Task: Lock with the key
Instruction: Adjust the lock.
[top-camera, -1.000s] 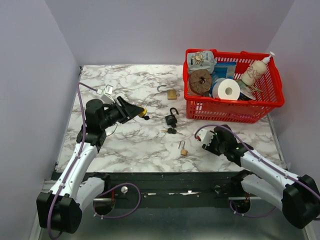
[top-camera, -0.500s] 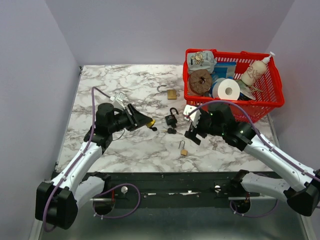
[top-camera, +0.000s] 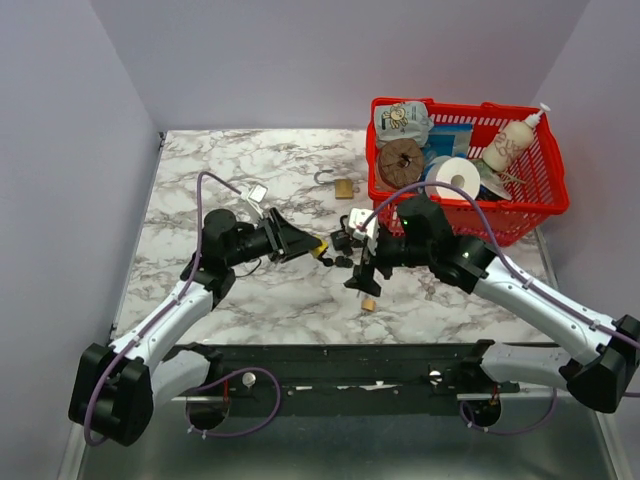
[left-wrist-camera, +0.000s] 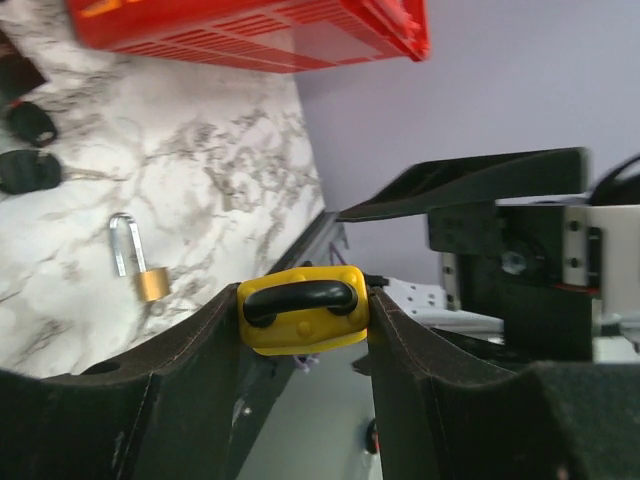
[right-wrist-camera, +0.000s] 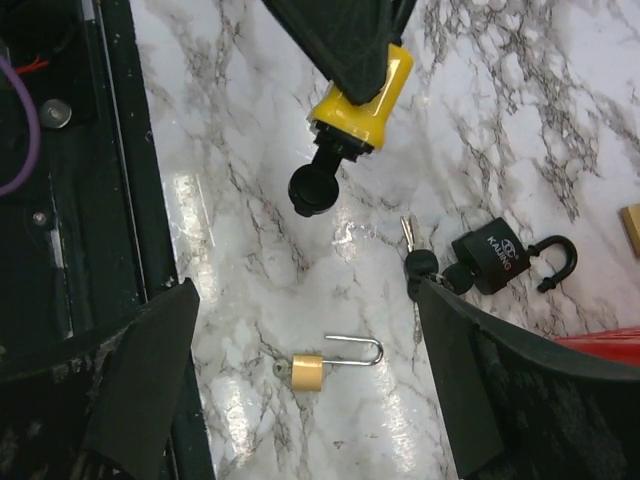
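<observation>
My left gripper (top-camera: 314, 247) is shut on a yellow padlock (left-wrist-camera: 300, 322) with a black shackle and holds it above the table centre. In the right wrist view the yellow padlock (right-wrist-camera: 364, 92) has a black key head (right-wrist-camera: 312, 188) sticking out of its lower end. My right gripper (top-camera: 360, 263) is open and empty, hovering just right of the yellow padlock. Below its jaws lies a small brass padlock (right-wrist-camera: 320, 366) with its shackle open. A black padlock (right-wrist-camera: 498, 258) with keys (right-wrist-camera: 418, 262) attached lies beside it on the table.
A red basket (top-camera: 450, 222) full of items stands at the back right. Another brass padlock (top-camera: 343, 187) with an open shackle lies left of the basket. The marble table's near edge (right-wrist-camera: 110, 200) is some way from my right gripper.
Both arms have moved in towards the table centre. The left one carried the yellow padlock to the right. The right one swung up from the near right edge to hover over the locks.
</observation>
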